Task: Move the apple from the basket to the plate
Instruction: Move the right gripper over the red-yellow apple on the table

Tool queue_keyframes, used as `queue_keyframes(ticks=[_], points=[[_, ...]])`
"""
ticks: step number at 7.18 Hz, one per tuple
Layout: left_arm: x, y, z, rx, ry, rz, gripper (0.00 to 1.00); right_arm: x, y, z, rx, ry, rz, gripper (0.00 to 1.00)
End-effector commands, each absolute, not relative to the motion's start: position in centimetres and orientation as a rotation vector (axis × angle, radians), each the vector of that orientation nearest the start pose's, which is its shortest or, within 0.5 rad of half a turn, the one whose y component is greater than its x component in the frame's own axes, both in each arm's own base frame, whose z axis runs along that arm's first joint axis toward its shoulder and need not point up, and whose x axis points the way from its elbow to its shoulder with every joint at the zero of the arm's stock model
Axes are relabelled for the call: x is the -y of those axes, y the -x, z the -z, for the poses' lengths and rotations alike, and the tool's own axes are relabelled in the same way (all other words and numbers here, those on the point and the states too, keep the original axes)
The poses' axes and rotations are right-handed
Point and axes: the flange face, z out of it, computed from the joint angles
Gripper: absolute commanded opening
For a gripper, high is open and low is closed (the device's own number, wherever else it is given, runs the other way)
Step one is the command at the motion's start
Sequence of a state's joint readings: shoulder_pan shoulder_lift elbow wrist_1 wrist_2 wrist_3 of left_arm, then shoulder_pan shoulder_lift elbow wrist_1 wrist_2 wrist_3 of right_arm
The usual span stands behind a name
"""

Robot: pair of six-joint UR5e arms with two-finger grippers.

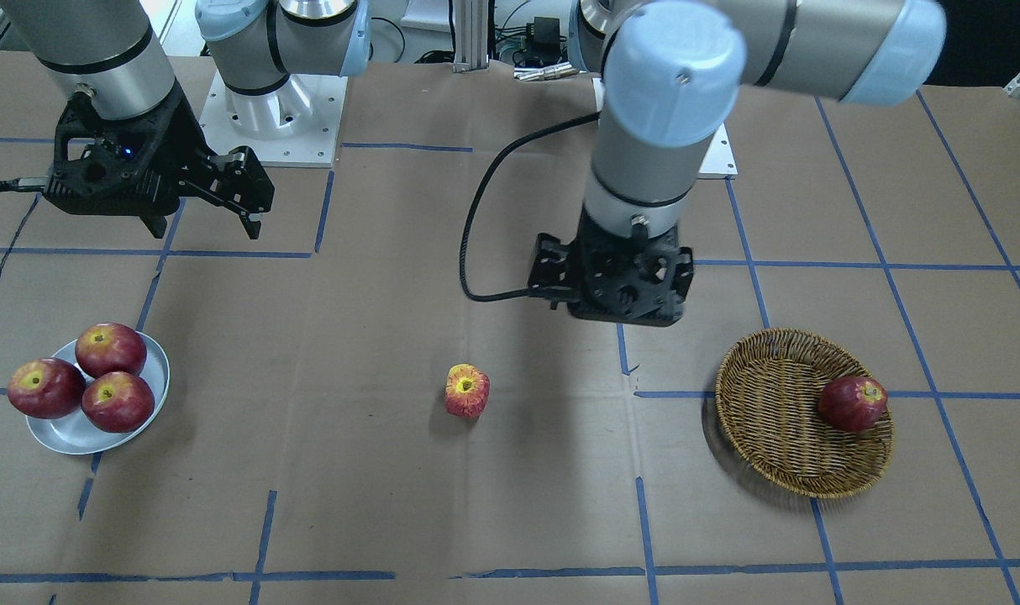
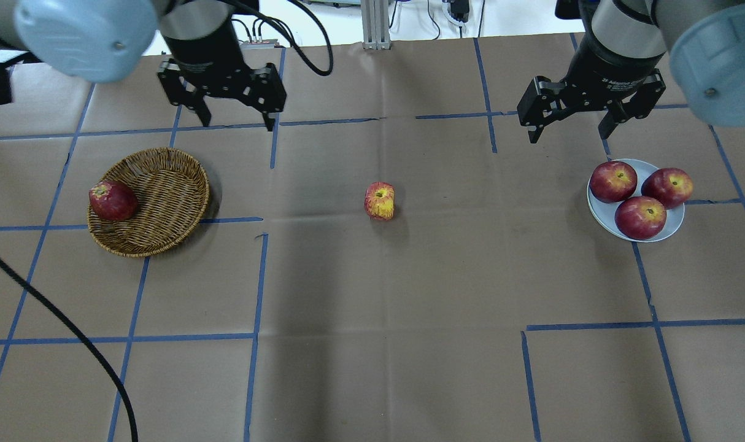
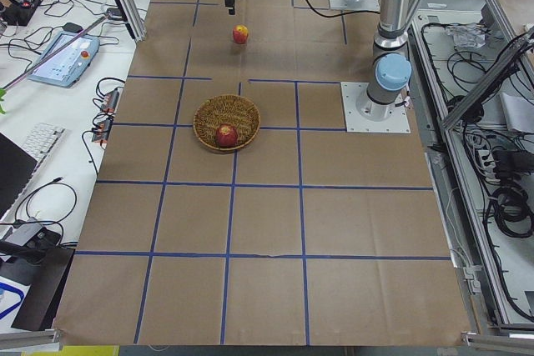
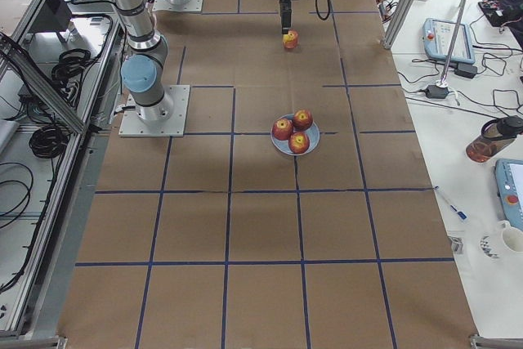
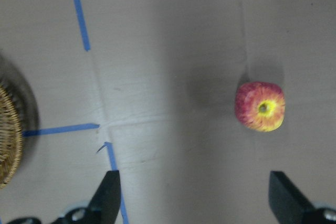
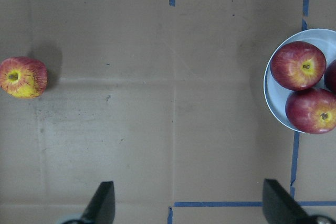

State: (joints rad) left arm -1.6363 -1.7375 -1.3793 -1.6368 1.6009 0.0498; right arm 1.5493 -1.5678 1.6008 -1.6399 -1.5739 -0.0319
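The yellow-streaked light red apple (image 2: 379, 201) lies on the bare table mid-way between the basket and the plate, stem dimple up; it also shows in the front view (image 1: 467, 391) and both wrist views (image 5: 260, 106) (image 6: 23, 77). The wicker basket (image 2: 164, 202) holds one dark red apple (image 2: 112, 201) against its rim. The white-grey plate (image 2: 601, 215) holds three dark red apples. My left gripper (image 2: 236, 121) hangs open and empty beyond the basket. My right gripper (image 2: 569, 134) hangs open and empty beyond the plate.
Brown paper with blue tape lines covers the table. A black cable (image 2: 53, 313) from the left arm hangs in the air above the table. The arm bases (image 1: 266, 109) stand at the robot's side of the table.
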Motion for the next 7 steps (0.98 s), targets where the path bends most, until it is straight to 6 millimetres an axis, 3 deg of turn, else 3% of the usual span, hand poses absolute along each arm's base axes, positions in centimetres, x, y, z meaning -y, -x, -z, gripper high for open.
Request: queue_keyframes(ticks=[1, 3, 4, 7], points=[[52.4, 11.1, -53.1, -3.106, -0.139, -0.031, 0.99, 49.9, -12.2, -47.9, -3.143, 0.005, 0.058, 1.00], [52.2, 10.4, -53.4, -3.111, -0.124, -0.016, 0.99, 50.2, -12.4, -47.7, -3.140, -0.007, 0.058, 1.00], [52.5, 10.3, -53.0, -3.116, -0.118, -0.030, 0.99, 50.9, -13.6, -47.7, -3.131, 0.019, 0.134, 1.00], [52.7, 10.2, -52.5, -3.111, -0.115, -0.042, 0.99, 51.6, -27.9, -42.1, -3.158, -0.011, 0.225, 1.00]])
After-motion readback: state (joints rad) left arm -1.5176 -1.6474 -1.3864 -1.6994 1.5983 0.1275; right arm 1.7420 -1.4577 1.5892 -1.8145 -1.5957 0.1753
